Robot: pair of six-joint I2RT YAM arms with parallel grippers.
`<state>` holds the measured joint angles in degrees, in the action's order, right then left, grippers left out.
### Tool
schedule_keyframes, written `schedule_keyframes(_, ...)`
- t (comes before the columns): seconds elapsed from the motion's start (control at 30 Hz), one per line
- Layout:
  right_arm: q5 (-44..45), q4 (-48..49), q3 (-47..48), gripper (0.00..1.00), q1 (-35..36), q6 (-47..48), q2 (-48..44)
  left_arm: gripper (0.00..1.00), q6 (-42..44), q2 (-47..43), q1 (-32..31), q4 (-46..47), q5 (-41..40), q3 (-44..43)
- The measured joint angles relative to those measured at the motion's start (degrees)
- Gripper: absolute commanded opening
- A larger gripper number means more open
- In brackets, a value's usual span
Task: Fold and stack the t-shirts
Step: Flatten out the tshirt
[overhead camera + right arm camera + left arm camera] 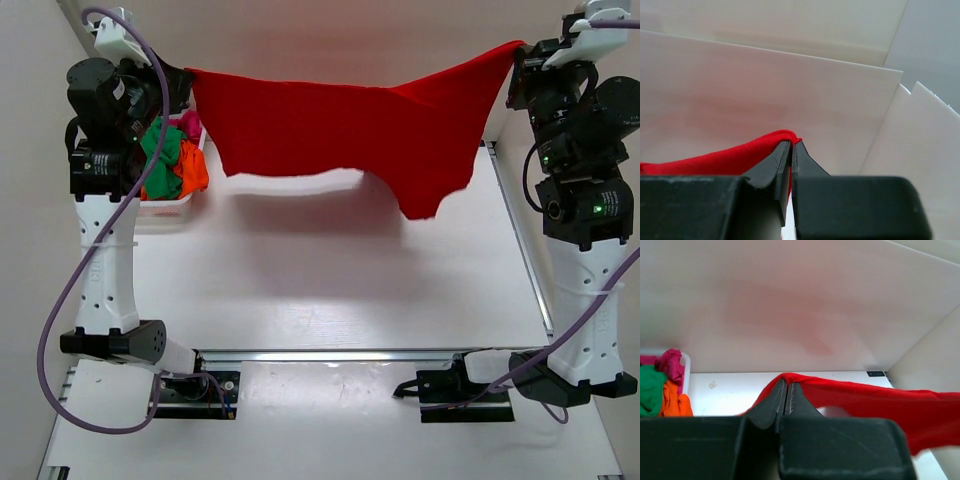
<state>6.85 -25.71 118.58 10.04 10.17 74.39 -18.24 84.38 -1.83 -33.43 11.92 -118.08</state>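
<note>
A red t-shirt (pixel 340 135) hangs stretched in the air across the back of the table, held at both upper corners. My left gripper (pixel 188 78) is shut on its left corner, and the cloth (pixel 880 402) drapes over the closed fingertips (pixel 781 390) in the left wrist view. My right gripper (pixel 518 52) is shut on the right corner, with red cloth (pixel 725 159) folded over its fingertips (pixel 785 150). A longer flap of the shirt (pixel 425 190) sags lower on the right side. Green, orange and pink t-shirts (pixel 172 155) lie bunched in a basket at the left.
The white basket (pixel 165 207) stands at the left beside the left arm; its rim (pixel 686 370) shows in the left wrist view. White walls close off the back and both sides. A metal rail (pixel 520 250) runs along the table's right edge.
</note>
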Motion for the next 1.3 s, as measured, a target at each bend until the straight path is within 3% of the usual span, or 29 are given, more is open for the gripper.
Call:
schedule_keyframes(0.37, -6.71, -0.87, 2.29, 0.0, -4.7, -2.23, 3.69, 0.0, 0.2, 1.42, 0.09, 0.66, 0.83, 0.44)
schedule_keyframes(0.8, -14.56, 0.72, 6.47, 0.0, -7.61, -3.78, 31.52, 0.0, 0.61, 28.17, -0.5, 1.46, 0.2, -5.86)
schedule_keyframes(0.97, -16.17, 0.35, 13.53, 0.0, -8.72, -4.31, 38.8, 0.0, -0.35, 37.33, -0.07, -0.42, 0.9, -18.78)
schedule_keyframes(1.17, -20.17, 1.79, 18.01, 0.0, -12.61, -6.88, 34.34, 0.0, -1.73, 27.08, 1.29, 2.54, 1.36, -13.22)
schedule_keyframes(1.3, -21.51, 4.15, 13.07, 0.0, -14.27, -7.93, 25.14, 0.0, -1.55, 15.1, 0.85, 4.83, 0.98, -4.98)
